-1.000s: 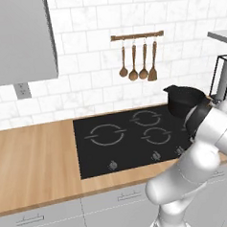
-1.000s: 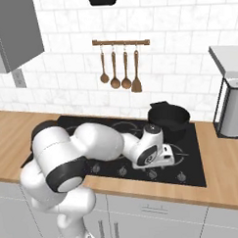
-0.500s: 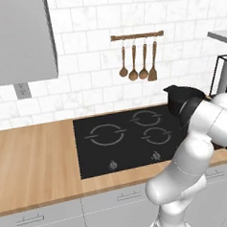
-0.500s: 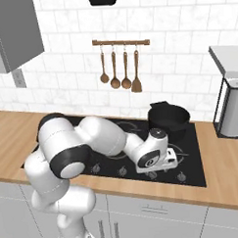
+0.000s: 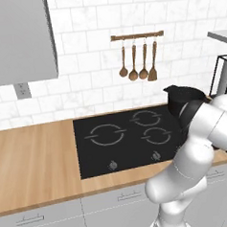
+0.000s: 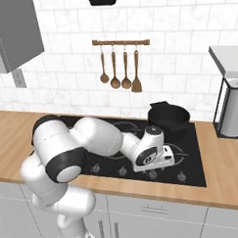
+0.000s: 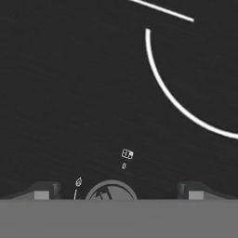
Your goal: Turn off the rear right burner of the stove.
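The stove (image 5: 131,138) is a flat black glass cooktop (image 6: 191,152) set in the wooden counter, with grey ring markings and a row of small dark knobs along its front. My gripper (image 7: 118,193) hangs low over that row, right of centre, and its white hand (image 6: 153,156) points down at the glass. It is open, and one round knob (image 7: 110,190) sits between the two fingertips (image 7: 44,190), close below the hand. A small burner symbol (image 7: 126,154) is printed just beyond the knob. A burner ring arc (image 7: 172,97) curves at the upper right.
A black pot (image 6: 169,118) stands on the rear right burner, just behind my hand. Wooden utensils (image 6: 121,67) hang on a rail on the tiled wall. A grey appliance (image 6: 233,111) stands on the counter right of the stove. More knobs (image 6: 122,171) lie left and right of the hand.
My hand has sunk a little toward the knob row and hardly moved sideways. The arm's elbow has swung up and outward. The pot and stove have not moved.
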